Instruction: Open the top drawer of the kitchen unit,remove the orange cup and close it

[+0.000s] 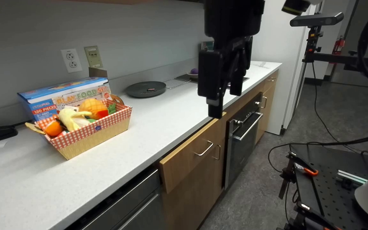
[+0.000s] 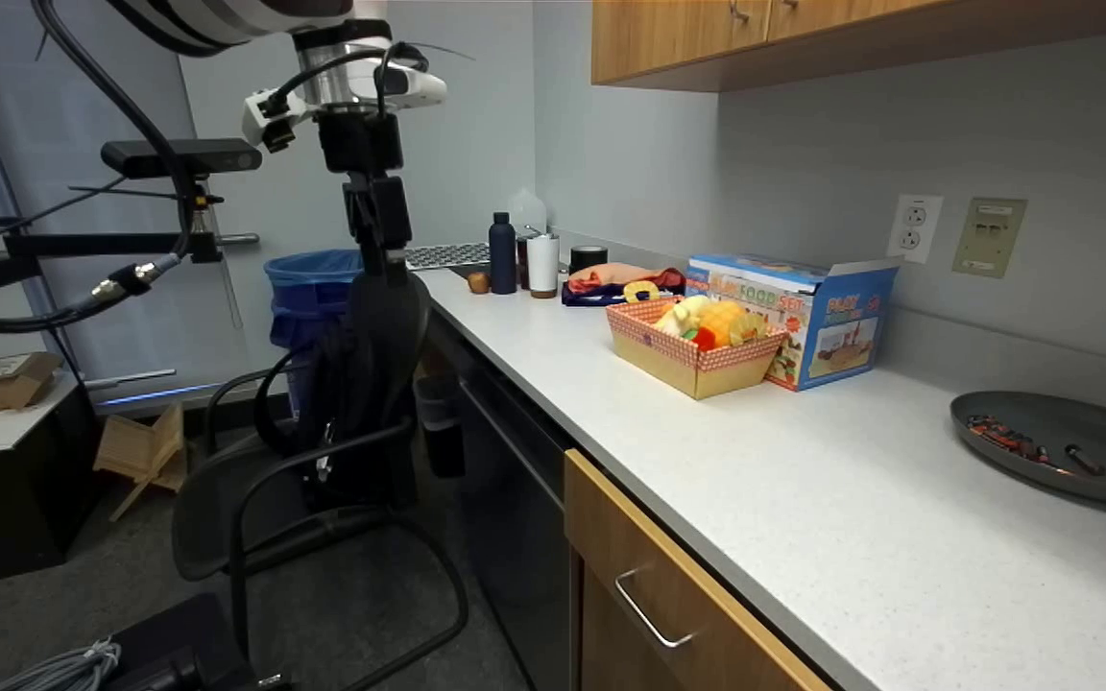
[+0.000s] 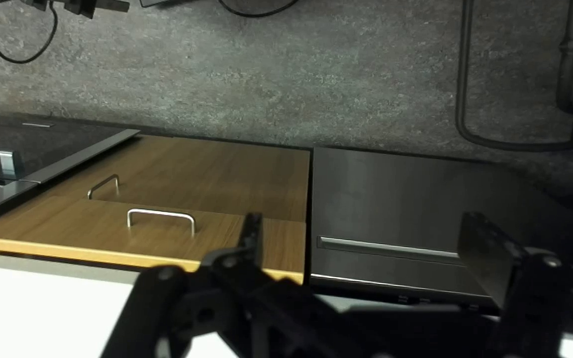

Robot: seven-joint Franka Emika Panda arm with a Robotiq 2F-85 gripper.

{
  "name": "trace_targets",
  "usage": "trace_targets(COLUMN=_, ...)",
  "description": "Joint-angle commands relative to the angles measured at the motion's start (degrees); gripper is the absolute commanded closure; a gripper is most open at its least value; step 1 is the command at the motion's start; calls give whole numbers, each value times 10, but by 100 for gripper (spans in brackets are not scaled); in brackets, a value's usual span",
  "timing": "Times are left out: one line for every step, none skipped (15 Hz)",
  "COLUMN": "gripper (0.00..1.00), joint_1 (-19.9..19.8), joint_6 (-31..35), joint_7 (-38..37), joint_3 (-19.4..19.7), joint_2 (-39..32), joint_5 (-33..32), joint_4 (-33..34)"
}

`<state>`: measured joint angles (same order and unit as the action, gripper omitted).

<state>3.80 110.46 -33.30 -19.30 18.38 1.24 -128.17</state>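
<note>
The long kitchen unit [image 1: 193, 188], a run of brown wood fronts, carries a white worktop [image 2: 764, 461]. Below the worktop's front edge sits the shallow, wide top drawer [image 1: 186, 158] with its brown wood face and slim silver bar handle [image 3: 161, 213] — slightly ajar, standing proud of the wood beneath, a dark gap separating its pale rim from the worktop.

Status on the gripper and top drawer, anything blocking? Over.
Gripper open, empty. Top drawer slightly ajar. Orange cup not in view. Nothing seen blocking the handle.
</note>
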Motion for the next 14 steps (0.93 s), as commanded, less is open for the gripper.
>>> trace_targets(gripper=0, joint_1=-1, joint_6=43, joint_7=18, joint_3=36, joint_2=9, joint_5=-21, joint_4=-35)
trace_targets(gripper=0, joint_1=-3, joint_6=55, joint_7=24, joint_3=45, joint_2=9, joint_5=-26, joint_4=-44)
trace_targets(gripper=0, joint_1=-6, joint_6=68, joint_7=30, joint_3=55, joint_2=8, joint_5=-34, joint_4=-55)
trace_targets(gripper=0, joint_1=-10, joint_6=81, joint_7=36, joint_3=62, joint_2=6, joint_5=-44, joint_4=-64)
trace_targets(gripper=0, joint_1=-14, joint_6=93, joint_7=39, joint_3=69, joint_2=4, joint_5=-58, joint_4=-74)
trace_targets(gripper=0, joint_1=-18, joint_6=104, joint_7=41, joint_3=75, joint_2=2, joint_5=-69, joint_4=-84)
trace_targets(gripper=0, joint_1=-22, joint_6=115, joint_7=41, joint_3=81, joint_2=1, joint_5=-80, joint_4=-93)
trace_targets(gripper=0, joint_1=-26, joint_6=125, joint_7=40, joint_3=86, joint_2=0, joint_5=-89, joint_4=-102)
trace_targets(gripper=0, joint_1=-29, joint_6=136, joint_7=35, joint_3=89, joint_2=1, joint_5=-97, joint_4=-112)
trace_targets(gripper=0, joint_1=-33, joint_6=145, joint_7=30, joint_3=89, joint_2=4, joint_5=-109, joint_4=-120)
trace_targets(gripper=0, joint_1=-25, joint_6=122, joint_7=29, joint_3=87, joint_2=-3, joint_5=-91, joint_4=-104)
trace_targets(gripper=0, joint_1=-28, joint_6=129, joint_7=29, joint_3=89, joint_2=-3, joint_5=-97, joint_4=-110)
trace_targets(gripper=0, joint_1=-29, joint_6=134, joint_7=29, joint_3=89, joint_2=-3, joint_5=-99, joint_4=-113)
trace_targets(gripper=0, joint_1=-29, joint_6=135, joint_7=28, joint_3=89, joint_2=-3, joint_5=-99, joint_4=-115)
